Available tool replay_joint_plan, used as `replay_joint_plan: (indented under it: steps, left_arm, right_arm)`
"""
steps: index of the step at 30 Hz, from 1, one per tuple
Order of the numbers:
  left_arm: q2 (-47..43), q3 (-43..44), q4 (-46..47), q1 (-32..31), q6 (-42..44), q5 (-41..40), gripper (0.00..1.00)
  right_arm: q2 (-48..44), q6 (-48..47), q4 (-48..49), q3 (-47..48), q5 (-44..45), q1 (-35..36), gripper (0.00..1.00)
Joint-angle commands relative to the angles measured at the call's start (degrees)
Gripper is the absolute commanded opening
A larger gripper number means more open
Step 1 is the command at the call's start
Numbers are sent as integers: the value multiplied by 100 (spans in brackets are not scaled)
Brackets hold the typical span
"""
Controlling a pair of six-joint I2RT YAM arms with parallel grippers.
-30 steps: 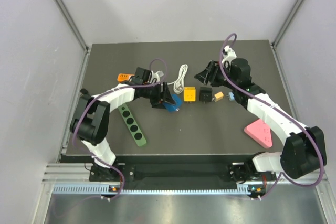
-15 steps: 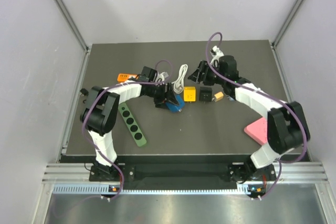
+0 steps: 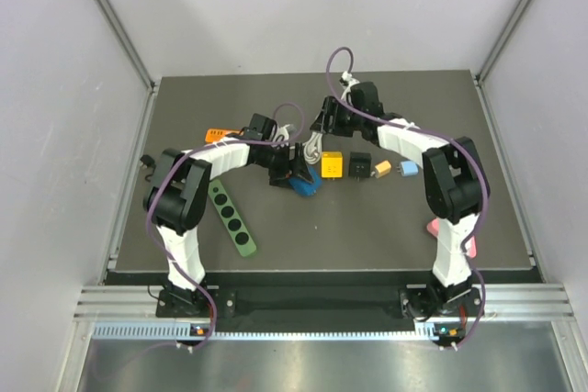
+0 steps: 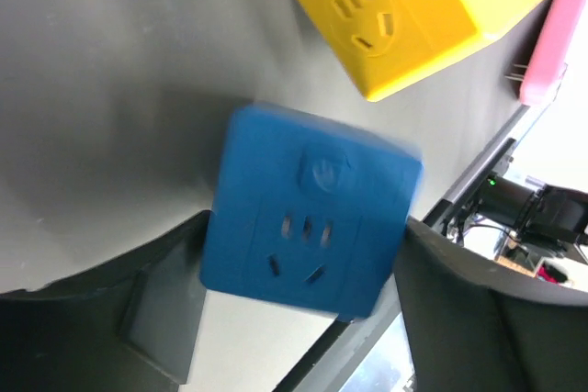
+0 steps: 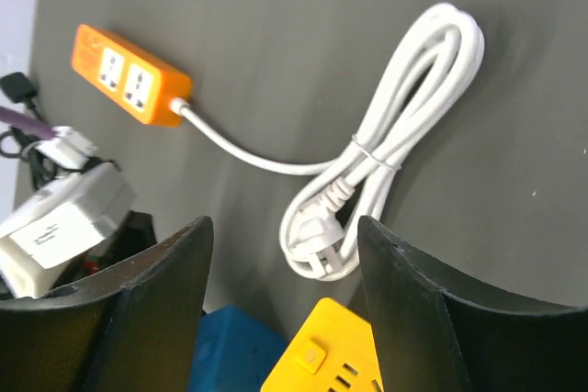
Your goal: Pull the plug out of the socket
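**Q:** Where is the socket now?

**A:** The blue socket cube [image 3: 304, 183] is tilted between the left gripper's jaws, left of centre. It is just beside the yellow socket cube [image 3: 332, 164], about where it was a second ago. The left gripper [image 4: 308, 222] has a jaw on each side of it, close against its sides (the cube is blurred in the wrist view). I cannot tell whether the jaws press on it.

**Q:** What has changed?

**A:** Mostly the right arm. A second ago it hung near the black adapter [image 3: 359, 167]. It has since swung left, and the right gripper [image 5: 283, 227] now hovers over the coiled white cable [image 5: 404, 107]. Its jaws are wide apart with nothing held. The cable's plug [image 5: 310, 252] lies loose on the table, and the cable runs to an orange power strip [image 5: 129, 75]. The right arm now hides most of the pink wedge [image 3: 430, 225]. The left arm's elbow has drawn inward.
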Motion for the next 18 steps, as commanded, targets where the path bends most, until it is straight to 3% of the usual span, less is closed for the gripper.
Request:
replay_joint_plan:
  steps: [1,8,18]
  left_arm:
    - [-26,181,-178,55,217,-195,82]
    - [-114,216,-319,64,270,-432,97]
    - [-746,286,-565,108,306,-793,99]
  right_arm:
    - [107,-197,-215,308,199,98,64]
    - [336,-206,-302,343,243,124,64]
    - [626,-206,-268,405,287,212,58]
